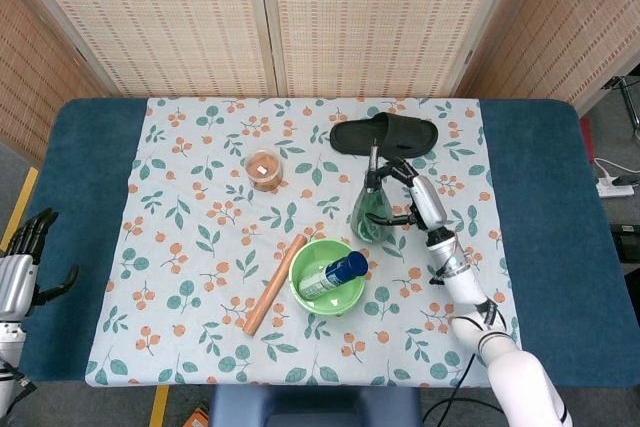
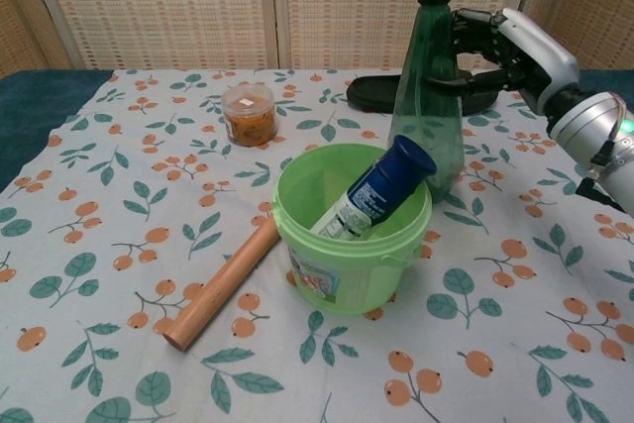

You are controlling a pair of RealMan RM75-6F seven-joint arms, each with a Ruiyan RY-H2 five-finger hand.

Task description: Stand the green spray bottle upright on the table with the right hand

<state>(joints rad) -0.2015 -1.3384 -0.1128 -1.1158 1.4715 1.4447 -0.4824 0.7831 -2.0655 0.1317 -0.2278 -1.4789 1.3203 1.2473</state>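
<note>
The green spray bottle [image 1: 370, 215] [image 2: 426, 106] stands nearly upright on the floral cloth, just behind the green bucket, with its black nozzle pointing up. My right hand [image 1: 414, 197] [image 2: 507, 43] grips its upper body from the right, fingers wrapped around the back and thumb across the front. The bottle's base is hidden behind the bucket in the chest view. My left hand [image 1: 20, 265] hangs off the table's left edge, fingers apart and holding nothing; it shows only in the head view.
A green bucket [image 1: 309, 297] [image 2: 297, 207] holds a tilted blue bottle [image 2: 376, 188]. A wooden stick [image 2: 222, 284] lies left of it. An orange-lidded jar [image 2: 248, 113] stands further back left, and a black slipper [image 1: 384, 134] lies behind the spray bottle.
</note>
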